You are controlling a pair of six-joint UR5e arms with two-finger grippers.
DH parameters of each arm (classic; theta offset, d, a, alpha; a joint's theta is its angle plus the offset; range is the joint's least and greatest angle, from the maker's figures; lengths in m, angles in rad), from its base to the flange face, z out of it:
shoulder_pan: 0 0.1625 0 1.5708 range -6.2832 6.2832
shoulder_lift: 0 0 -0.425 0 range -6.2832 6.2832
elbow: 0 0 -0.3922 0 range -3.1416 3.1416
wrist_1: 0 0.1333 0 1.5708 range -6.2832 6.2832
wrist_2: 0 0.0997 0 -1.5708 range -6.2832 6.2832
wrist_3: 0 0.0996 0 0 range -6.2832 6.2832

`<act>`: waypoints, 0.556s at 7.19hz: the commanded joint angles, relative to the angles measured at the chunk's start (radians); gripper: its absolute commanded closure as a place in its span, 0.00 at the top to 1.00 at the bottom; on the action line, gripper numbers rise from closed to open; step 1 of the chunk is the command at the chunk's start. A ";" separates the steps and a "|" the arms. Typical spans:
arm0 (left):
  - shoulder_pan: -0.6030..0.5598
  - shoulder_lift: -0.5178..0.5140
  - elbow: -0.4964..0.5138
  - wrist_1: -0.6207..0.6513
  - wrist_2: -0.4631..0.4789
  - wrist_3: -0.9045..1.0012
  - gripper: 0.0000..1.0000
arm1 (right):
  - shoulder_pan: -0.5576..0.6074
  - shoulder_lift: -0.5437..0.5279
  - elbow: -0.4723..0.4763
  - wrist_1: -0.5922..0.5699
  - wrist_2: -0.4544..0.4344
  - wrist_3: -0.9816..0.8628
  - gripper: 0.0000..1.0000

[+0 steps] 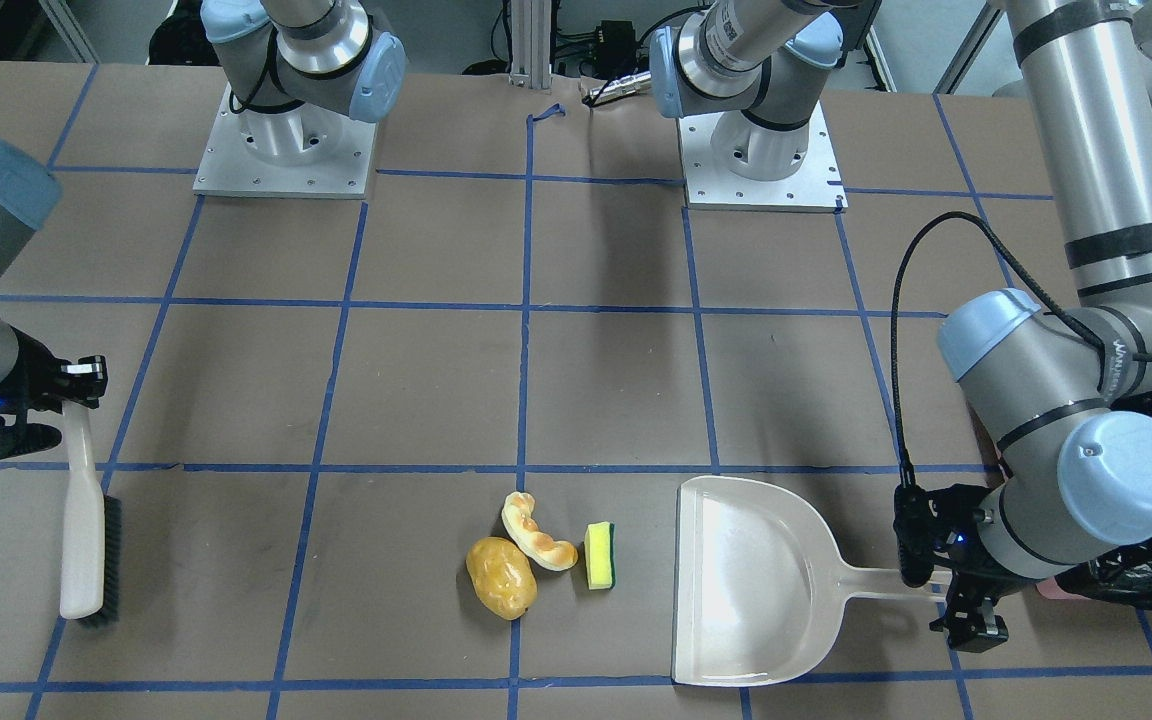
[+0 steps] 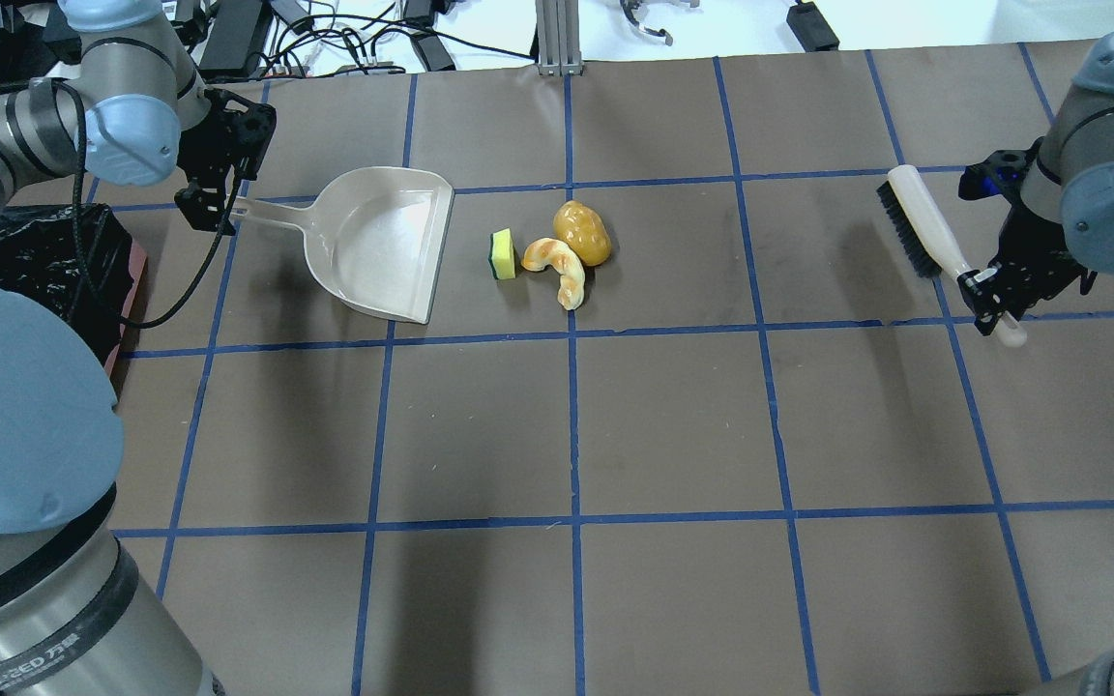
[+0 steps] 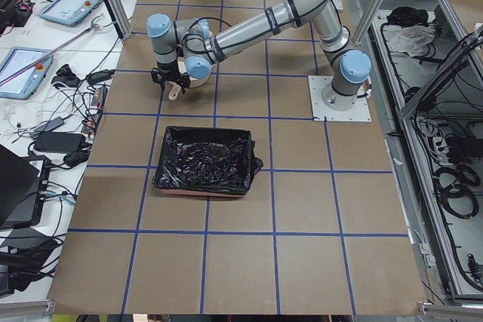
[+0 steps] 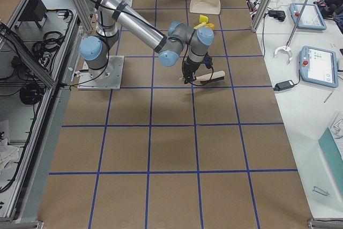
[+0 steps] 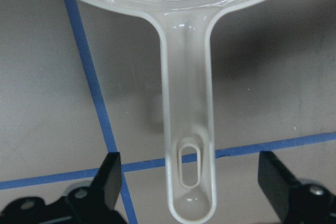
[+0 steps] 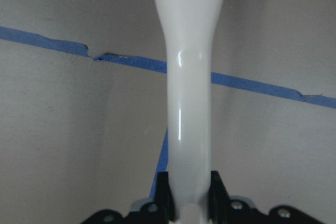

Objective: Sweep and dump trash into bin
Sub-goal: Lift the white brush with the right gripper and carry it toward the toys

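The brown paper-covered table (image 2: pixel 673 425), gridded with blue tape, carries a cream dustpan (image 2: pixel 378 242), a yellow-green sponge (image 2: pixel 502 254), a curved bread piece (image 2: pixel 557 269) just beside a golden-brown potato-like lump (image 2: pixel 582 232), and a black-bag-lined pinkish bin (image 3: pixel 204 186).

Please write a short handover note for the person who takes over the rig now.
Left gripper: open, astride the dustpan handle.
Right gripper: shut on the brush handle.
Trash: potato lump, bread piece and sponge lie on the table before the dustpan's mouth, none inside.
The bin stands beside the left arm.
Done: brush grasped. Left: grasp dustpan, sweep, dump.
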 commanded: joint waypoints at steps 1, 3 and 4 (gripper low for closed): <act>0.001 -0.009 0.001 -0.002 0.006 -0.043 1.00 | 0.125 -0.024 0.000 0.046 0.001 0.224 0.04; 0.001 -0.023 0.001 0.000 0.003 -0.056 0.93 | 0.266 -0.021 0.000 0.049 0.007 0.440 0.04; 0.001 -0.023 0.001 0.001 0.001 -0.050 0.66 | 0.352 -0.016 -0.002 0.044 0.010 0.587 0.04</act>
